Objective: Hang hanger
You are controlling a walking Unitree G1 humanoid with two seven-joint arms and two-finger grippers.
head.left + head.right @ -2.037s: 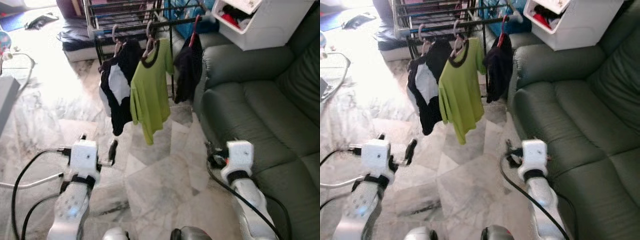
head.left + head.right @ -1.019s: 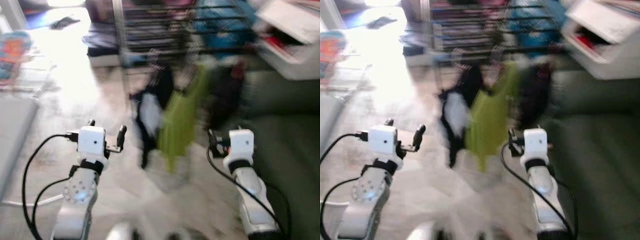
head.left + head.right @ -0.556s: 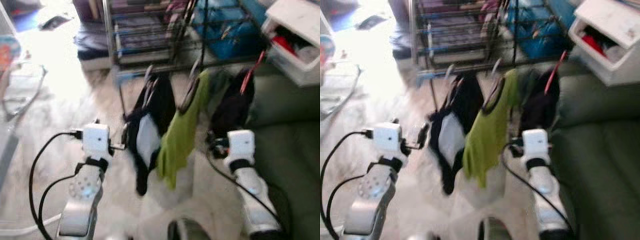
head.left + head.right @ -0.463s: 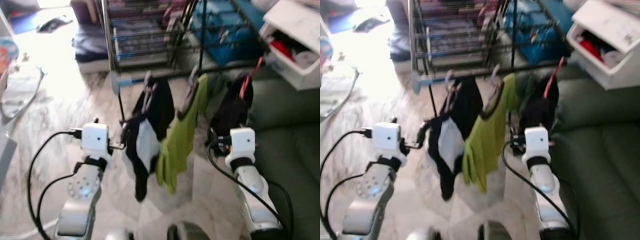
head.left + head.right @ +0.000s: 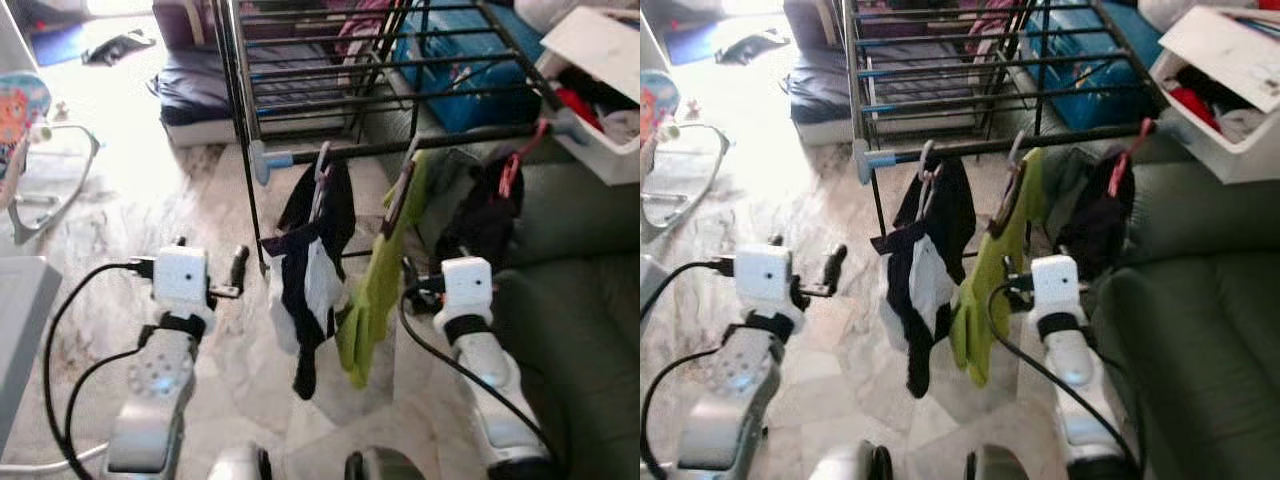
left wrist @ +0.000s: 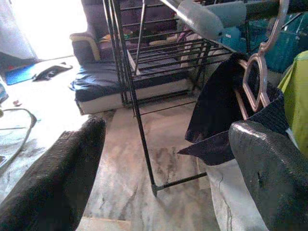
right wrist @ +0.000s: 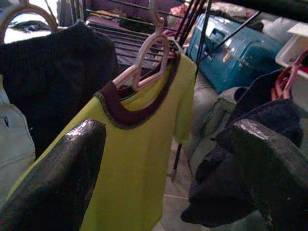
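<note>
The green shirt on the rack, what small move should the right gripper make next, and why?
Probably ease the open right gripper up toward the pink hanger holding the green shirt. That hanger sits above the line between its fingers, already hooked on the rack's bar.

Three hung garments (image 5: pixel 318 270) side by side on the rack's front rail (image 5: pixel 400 148), sofa (image 5: pixel 580 330) to the right, mattress (image 5: pixel 200 85) behind

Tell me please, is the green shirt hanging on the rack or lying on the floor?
Hanging. The green shirt sits on a pink hanger hooked over the rack's dark bar, between two dark garments, its hem above the floor.
</note>
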